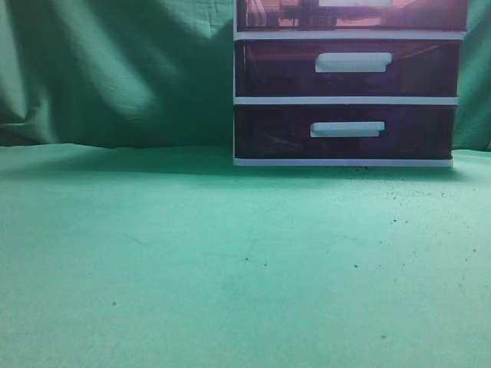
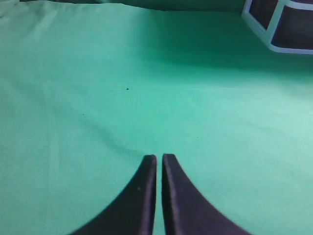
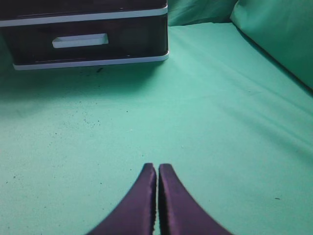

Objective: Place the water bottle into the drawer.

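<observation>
On the green cloth (image 1: 192, 261), both claws, left (image 2: 159, 157) and right (image 3: 157, 166), pressed together; top drawer (image 1: 353, 15) front toward camera.

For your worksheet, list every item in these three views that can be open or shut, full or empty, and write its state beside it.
Top drawer: shut; contents unclear through the tinted front.
Middle drawer: shut.
Bottom drawer: shut.
Left end effector: shut, holding nothing, above the green cloth.
Right end effector: shut, holding nothing, facing the drawer unit.
Water bottle: not visible in any view.
</observation>
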